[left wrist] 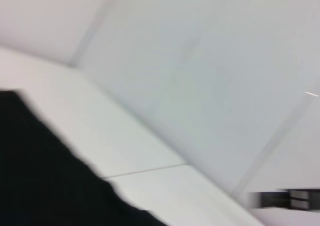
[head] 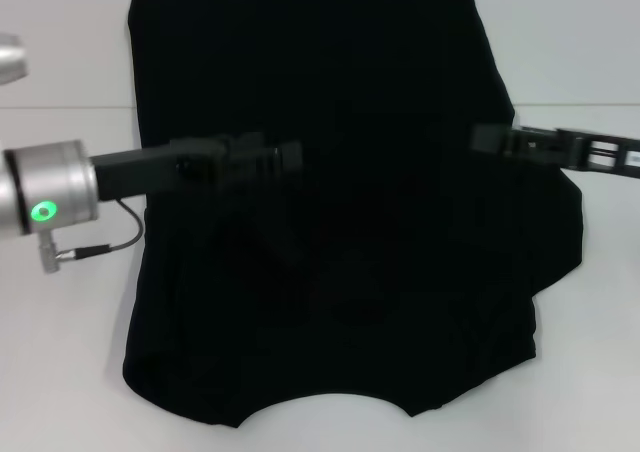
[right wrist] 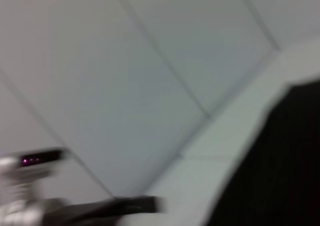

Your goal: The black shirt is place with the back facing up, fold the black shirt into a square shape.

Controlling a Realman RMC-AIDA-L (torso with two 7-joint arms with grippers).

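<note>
Black shirt (head: pixel 330 102) lies spread on the white counter (head: pixel 60 352), filling most of the head view, curved neckline at the near edge toward the robot, straight hem at the far edge. Only the left side looks folded inward, the right sleeve still sticks out, so the outline is only roughly a tall block; folds near the bottom are hard to read, black on black.

Head view only: both arms reach in over the cloth from the sides. Left gripper (head: pixel 290 159) sits over the shirt's middle-left, silver wrist with a green light behind it. Right gripper (head: pixel 490 139) is at the shirt's right edge, its arm running off frame to the right.

Left wrist view: a corner of the black shirt (left wrist: pixel 45 176) on the counter (left wrist: pixel 165 196), pale wall panels behind, and the right gripper (left wrist: pixel 257 199) far off near the edge. None of the left arm's own fingers in it.

Right wrist view: shirt edge (right wrist: pixel 280 166) on one side, counter (right wrist: pixel 200 181), wall panels, and the left gripper (right wrist: pixel 152 204) far off with its silver wrist and a small magenta light.

Jaws: both sets are black against black cloth in the head view and smeared in the wrist views. Cannot tell whether either pair is released or clenched, but neither is pinching fabric, and they hang well above the shirt.
</note>
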